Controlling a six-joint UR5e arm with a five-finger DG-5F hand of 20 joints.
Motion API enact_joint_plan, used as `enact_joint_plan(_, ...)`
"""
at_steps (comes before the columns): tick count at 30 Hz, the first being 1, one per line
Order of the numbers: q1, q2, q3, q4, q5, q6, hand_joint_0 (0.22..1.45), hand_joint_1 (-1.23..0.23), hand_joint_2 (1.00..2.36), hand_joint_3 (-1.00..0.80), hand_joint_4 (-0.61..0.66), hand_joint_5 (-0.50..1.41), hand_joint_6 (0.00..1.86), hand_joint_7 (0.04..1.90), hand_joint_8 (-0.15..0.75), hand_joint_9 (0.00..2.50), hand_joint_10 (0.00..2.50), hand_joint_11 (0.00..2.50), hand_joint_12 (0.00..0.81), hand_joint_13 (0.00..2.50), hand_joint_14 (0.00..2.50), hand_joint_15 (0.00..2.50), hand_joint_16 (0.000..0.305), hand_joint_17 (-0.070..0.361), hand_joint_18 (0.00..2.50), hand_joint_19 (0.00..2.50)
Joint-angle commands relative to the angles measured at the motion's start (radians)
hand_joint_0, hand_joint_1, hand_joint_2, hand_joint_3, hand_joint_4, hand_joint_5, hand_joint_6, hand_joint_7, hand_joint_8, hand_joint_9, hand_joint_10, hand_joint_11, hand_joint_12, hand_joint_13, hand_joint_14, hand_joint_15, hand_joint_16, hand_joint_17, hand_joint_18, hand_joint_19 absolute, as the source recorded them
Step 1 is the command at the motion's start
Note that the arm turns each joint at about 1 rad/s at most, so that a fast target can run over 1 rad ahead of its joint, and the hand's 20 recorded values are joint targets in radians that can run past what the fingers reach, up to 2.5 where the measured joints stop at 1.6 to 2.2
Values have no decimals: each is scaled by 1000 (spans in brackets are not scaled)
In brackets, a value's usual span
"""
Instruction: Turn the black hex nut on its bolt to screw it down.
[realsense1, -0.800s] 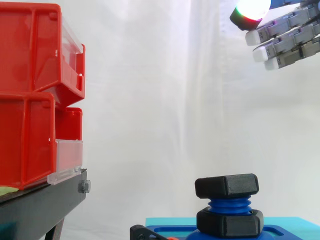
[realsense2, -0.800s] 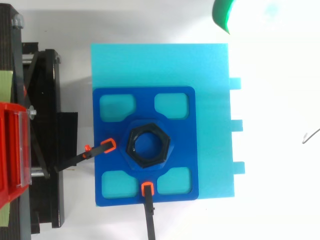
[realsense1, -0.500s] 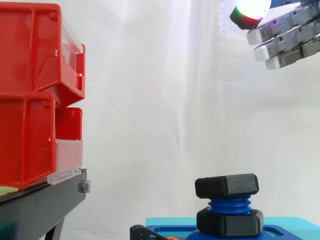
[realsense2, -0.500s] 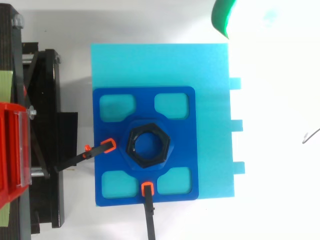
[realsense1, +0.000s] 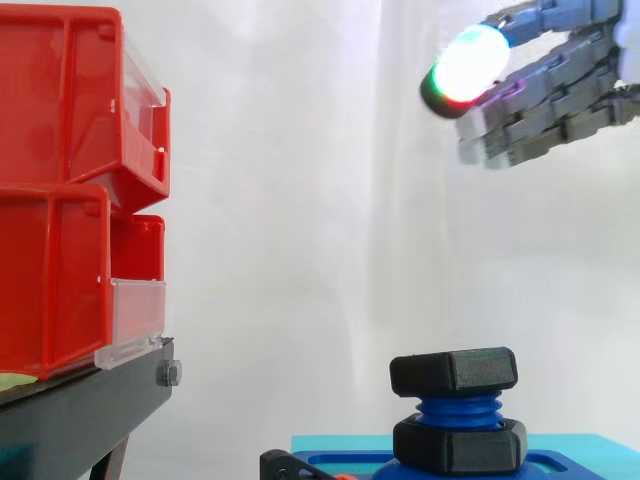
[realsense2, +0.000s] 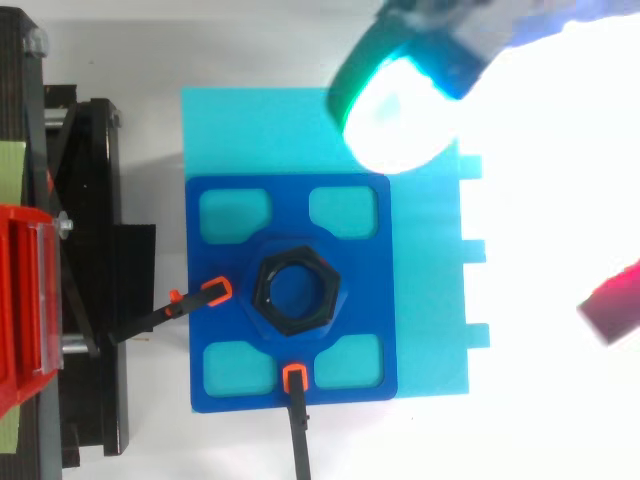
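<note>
The black hex nut (realsense1: 454, 370) sits near the top of a blue threaded bolt (realsense1: 459, 410), with a second black nut (realsense1: 460, 445) below it at the base. From above, the top nut (realsense2: 296, 292) is at the middle of a blue fixture plate (realsense2: 290, 200). My hand (realsense1: 540, 100) hangs open high up and to the right of the nut, well clear of it. Its fingers are stretched out to the left and hold nothing. One glowing fingertip (realsense2: 400, 112) hovers over the far right part of the cyan block.
The blue plate lies on a cyan foam block (realsense2: 250, 130). Two black clamps with orange tips (realsense2: 215, 292) (realsense2: 293, 377) hold the plate at its left and near edges. Red bins (realsense1: 70, 190) are stacked on a black stand (realsense1: 80, 420) at the left.
My hand has moved left and down towards the bolt, and from above it now reaches over the block's far right corner. The nut has not moved.
</note>
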Motion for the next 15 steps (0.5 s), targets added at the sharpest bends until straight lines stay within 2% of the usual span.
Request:
enact_joint_plan(1,26,-57,8,67,28,-84,473,-527,1000,-500,71,-192,502,718,194,511,0,0,255,394,0,0,37,84,196,36)
enact_joint_plan(2,28,-66,14,76,29,-84,472,-521,1000,-500,70,-192,502,716,198,522,1,0,256,394,0,0,37,84,197,36)
enact_joint_plan(3,36,-91,39,91,32,-84,472,-520,1000,-500,70,-192,502,716,199,527,0,0,256,394,0,0,38,85,199,41)
enact_joint_plan(6,42,-112,68,96,34,-89,469,-505,1000,-500,73,-193,502,714,205,548,0,1,263,410,0,0,39,87,215,52)
enact_joint_plan(8,48,-145,103,93,37,-106,468,-502,1000,-500,72,-190,502,721,206,576,0,9,264,411,0,0,39,88,221,49)
enact_joint_plan(14,60,-178,119,96,38,-132,477,-504,1000,-500,104,-157,503,890,219,692,6,155,260,465,0,0,38,86,256,48)
enact_joint_plan(15,68,-181,119,107,49,-149,477,-504,1000,-500,103,-156,503,895,218,693,6,160,261,470,0,0,38,86,256,47)
